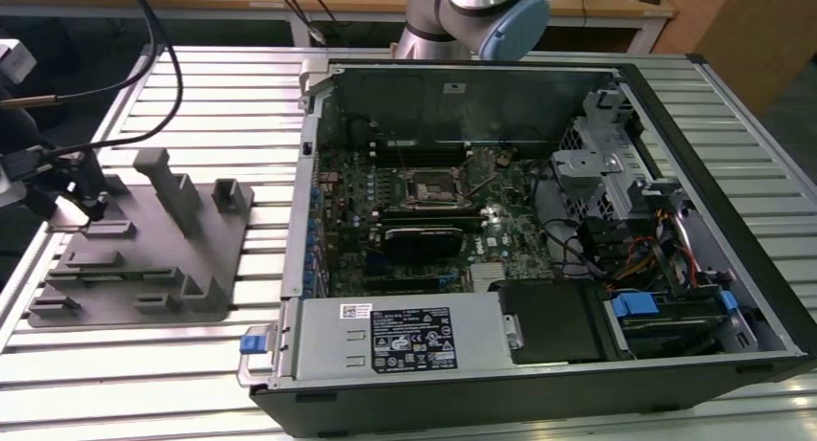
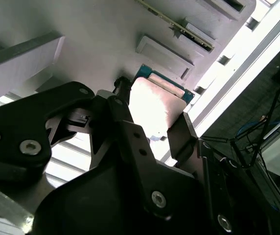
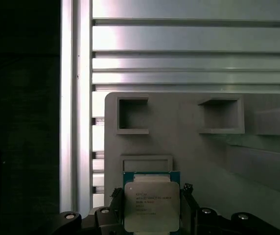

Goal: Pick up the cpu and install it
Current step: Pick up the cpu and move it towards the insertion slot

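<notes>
Exterior view: working with the hand (image 1: 87, 200) at nine o'clock, low over the grey fixture (image 1: 141, 269), well apart from the socket (image 1: 428, 187) at centre. Second wrist view: clamping the cpu (image 2: 154, 104) by two opposite edges between the fingers (image 2: 181, 137). First wrist view: holding the cpu (image 3: 151, 206) level over the fixture. Could slip or tilt from so thin a grip, then seat crooked.

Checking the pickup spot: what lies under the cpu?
The grey fixture plate lies beneath the cpu, which the gripper clamps. The patch directly under the chip is covered.
</notes>
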You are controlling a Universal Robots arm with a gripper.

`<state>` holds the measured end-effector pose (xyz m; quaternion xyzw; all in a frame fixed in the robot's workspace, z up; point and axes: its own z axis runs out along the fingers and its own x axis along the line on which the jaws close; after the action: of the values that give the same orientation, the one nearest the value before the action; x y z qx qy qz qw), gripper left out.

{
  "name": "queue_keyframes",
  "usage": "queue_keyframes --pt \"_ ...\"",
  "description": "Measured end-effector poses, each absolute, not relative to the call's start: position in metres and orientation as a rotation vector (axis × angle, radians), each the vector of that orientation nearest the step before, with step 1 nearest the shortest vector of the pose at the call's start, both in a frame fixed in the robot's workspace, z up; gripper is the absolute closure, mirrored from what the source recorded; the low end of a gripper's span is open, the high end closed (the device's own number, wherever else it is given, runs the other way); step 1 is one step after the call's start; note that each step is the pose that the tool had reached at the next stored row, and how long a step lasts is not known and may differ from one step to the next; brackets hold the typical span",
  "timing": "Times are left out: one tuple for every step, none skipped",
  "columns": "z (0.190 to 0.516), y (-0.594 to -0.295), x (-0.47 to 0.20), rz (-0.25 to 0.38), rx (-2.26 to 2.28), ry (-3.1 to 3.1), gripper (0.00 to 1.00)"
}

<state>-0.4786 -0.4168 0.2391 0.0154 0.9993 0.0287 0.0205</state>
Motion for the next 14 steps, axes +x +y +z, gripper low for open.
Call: queue_keyframes --pt "0.24 -0.417 -0.479 0.089 0.048 3.099 0.46" --pt "0.241 -0.417 -0.479 0.089 0.048 3.099 0.46" --pt "0.242 -0.417 -0.479 0.089 0.048 3.099 0.46" --pt "0.243 -0.417 -0.479 0.089 0.048 3.099 0.46" --pt "0.244 -0.417 -0.479 0.089 0.048 3.099 0.46" --pt "0.245 -0.417 -0.479 0.089 0.048 3.098 0.46" --pt "0.246 -0.417 -0.479 0.089 0.048 3.098 0.46" --pt "0.247 -0.417 -0.479 0.089 0.048 3.098 0.46" --pt "0.248 -0.417 -0.479 0.089 0.048 3.098 0.46" --pt "0.249 -0.417 -0.479 0.089 0.048 3.098 0.46" --pt "0.25 -0.417 -0.479 0.089 0.048 3.098 0.46" --pt "0.252 -0.417 -0.479 0.089 0.048 3.098 0.46" --pt "0.253 -0.417 -0.479 0.089 0.048 3.098 0.46" --pt "0.254 -0.417 -0.479 0.089 0.048 3.098 0.46"
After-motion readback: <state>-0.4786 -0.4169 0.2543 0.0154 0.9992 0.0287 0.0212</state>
